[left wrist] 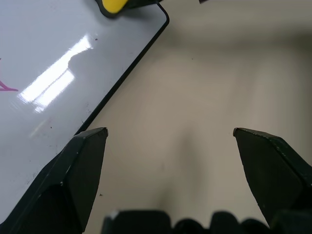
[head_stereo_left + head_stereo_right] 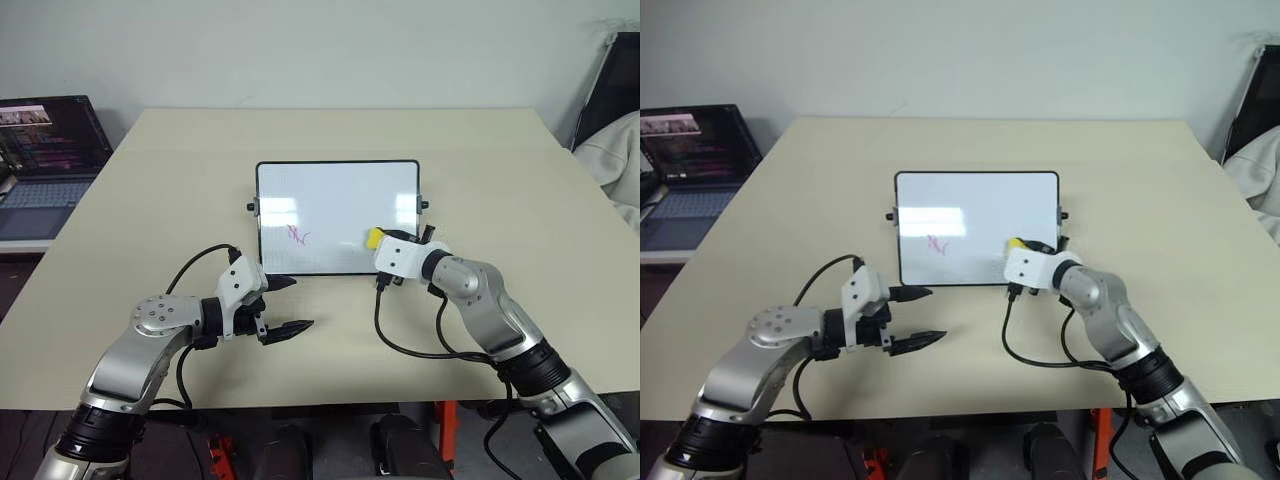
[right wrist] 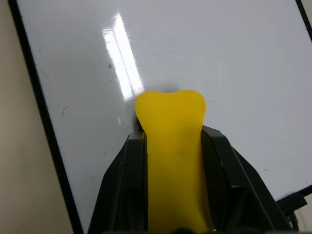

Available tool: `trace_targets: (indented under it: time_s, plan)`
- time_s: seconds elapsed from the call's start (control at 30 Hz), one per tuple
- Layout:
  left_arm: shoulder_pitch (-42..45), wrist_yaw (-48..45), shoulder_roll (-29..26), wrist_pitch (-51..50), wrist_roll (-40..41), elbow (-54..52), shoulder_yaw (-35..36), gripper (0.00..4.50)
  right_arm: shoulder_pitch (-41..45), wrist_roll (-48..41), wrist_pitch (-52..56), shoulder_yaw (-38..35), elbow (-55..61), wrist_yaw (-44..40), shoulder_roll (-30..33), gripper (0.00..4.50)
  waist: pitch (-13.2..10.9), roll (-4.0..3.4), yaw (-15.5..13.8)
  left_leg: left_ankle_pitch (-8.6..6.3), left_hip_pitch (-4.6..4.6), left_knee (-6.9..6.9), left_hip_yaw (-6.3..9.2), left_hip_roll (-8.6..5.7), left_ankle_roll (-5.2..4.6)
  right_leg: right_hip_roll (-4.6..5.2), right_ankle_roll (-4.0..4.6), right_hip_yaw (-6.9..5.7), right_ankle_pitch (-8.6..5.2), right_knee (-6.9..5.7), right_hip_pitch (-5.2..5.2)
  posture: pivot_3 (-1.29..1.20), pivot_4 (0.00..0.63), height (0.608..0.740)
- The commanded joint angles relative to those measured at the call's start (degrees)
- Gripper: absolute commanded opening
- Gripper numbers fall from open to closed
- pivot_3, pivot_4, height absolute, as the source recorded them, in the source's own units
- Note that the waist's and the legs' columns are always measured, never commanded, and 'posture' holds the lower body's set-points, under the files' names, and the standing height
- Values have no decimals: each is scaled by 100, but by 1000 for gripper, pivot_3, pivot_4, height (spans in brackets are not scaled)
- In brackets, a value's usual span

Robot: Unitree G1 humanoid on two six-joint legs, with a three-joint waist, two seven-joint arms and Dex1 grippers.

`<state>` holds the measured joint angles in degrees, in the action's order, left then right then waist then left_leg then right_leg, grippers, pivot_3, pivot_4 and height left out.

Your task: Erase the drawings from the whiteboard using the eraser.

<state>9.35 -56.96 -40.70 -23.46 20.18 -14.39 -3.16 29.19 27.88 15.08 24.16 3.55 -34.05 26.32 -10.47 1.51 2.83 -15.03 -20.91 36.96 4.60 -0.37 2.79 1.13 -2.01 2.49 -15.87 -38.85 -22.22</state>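
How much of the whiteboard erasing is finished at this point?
Done: the right gripper is shut on the eraser over the whiteboard, whose right part looks clean. Left: one pink scribble remains near the middle. The left gripper waits open by the near edge.

Beige table point(image 2: 150, 170) under flat whiteboard point(image 2: 335, 195)

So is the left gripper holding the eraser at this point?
No: the left gripper hangs open over the table with nothing in it, while the yellow eraser sits clamped in the right gripper over the whiteboard.
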Motion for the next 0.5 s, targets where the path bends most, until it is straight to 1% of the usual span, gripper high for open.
trace_targets:
  time_s: [0.03, 0.1, 0.27, 0.33, 0.4, 0.5]
  plan:
    - [48, -4, 11, 56, 43, -113, 37, 4500, -136, -76, -115, 162, 72, -317, 25, 1119, 0, 0, 1, 0, 0, 0, 1, 0, 0, 0, -5, -1, -3, 0, 0, 0, 150, 740]
    - [52, -3, 13, 54, 45, -111, 38, 4500, -65, 5, -160, 158, 12, -194, -79, 1119, 0, 0, 13, 0, 0, 0, 0, 1, 0, 0, -11, 0, -8, 0, 0, 0, 150, 740]
    - [41, 29, -8, 65, 28, -93, 89, 4500, 378, 207, -242, -42, -423, 536, -456, 1119, -1, -1, 38, 1, 1, 2, -2, 6, 0, -1, -12, 2, -9, -2, -3, 0, 150, 740]
    - [50, 49, -14, 62, 39, -60, 139, 4500, 432, 150, -308, 6, -489, 476, -489, 1119, -1, -1, 28, 1, 1, 2, 2, 5, 0, -1, -10, 0, -8, -3, -4, 0, 150, 740]
    - [44, 47, -36, 57, 58, -19, 192, 4500, 399, 85, -385, 159, -488, 246, -462, 1119, -1, -1, 23, 1, -1, 1, 3, 2, 0, 0, -6, -1, -6, -2, -4, 0, 150, 740]
    - [43, 60, -72, 122, 12, 101, 258, 4500, 246, 78, -210, 304, -430, -177, -366, 1119, -1, -1, 19, -3, -4, -2, 3, -2, 3, 0, 9, -3, 2, 1, -4, 0, 150, 740]
